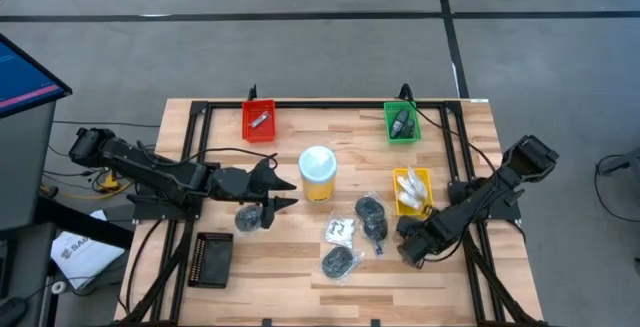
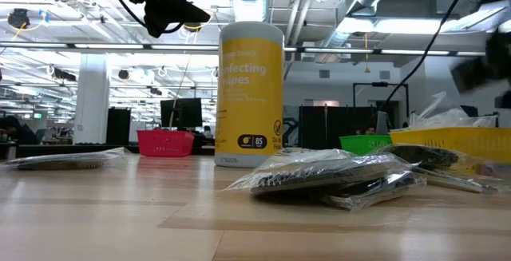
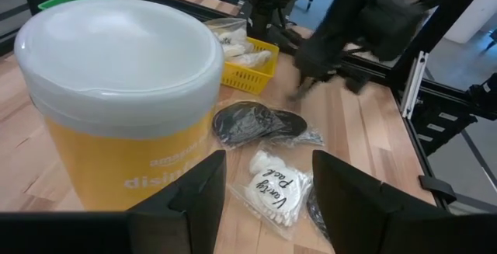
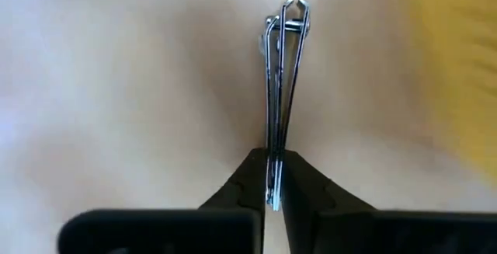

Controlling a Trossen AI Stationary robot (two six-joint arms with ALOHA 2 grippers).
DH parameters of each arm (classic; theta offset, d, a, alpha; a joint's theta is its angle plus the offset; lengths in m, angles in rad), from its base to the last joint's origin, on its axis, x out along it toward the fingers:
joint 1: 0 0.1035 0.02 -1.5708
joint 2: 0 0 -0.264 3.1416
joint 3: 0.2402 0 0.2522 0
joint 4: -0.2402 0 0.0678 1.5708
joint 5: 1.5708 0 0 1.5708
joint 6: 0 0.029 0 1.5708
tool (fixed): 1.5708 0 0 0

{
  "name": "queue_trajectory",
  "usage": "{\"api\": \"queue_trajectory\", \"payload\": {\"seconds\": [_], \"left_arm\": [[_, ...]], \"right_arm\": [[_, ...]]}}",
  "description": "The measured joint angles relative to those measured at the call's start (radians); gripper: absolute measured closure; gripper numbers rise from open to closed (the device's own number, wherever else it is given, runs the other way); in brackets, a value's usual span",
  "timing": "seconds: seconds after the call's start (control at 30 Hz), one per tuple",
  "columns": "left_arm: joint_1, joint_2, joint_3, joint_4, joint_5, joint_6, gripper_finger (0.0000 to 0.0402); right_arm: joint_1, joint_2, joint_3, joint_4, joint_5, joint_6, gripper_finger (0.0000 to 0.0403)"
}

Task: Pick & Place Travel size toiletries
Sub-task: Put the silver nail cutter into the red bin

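A silvery nail clipper is pinched edge-on between the closed fingers of the right gripper, at about four o'clock on the table, low enough, it seems, for lifting toward a tray. The left gripper hovers spread open at nine o'clock of the yellow tub, apparently lined up on the white sachet ahead.

The wooden table carries four trays, a yellow tub and bagged toiletries.
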Motion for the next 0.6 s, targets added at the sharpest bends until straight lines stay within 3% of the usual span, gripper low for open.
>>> {"api": "queue_trajectory", "payload": {"seconds": [0.33, 0.6], "left_arm": [[0.000, 0.000, 0.000, 0.010, 0.000, 0.000, 0.0220], [0.000, 0.000, 0.000, 0.020, 0.000, 0.000, 0.0220]], "right_arm": [[0.001, -0.009, 0.097, -0.040, 0.073, -0.098, 0.0396], [-0.010, -0.015, 0.282, -0.164, 0.196, -0.218, 0.0396]]}}
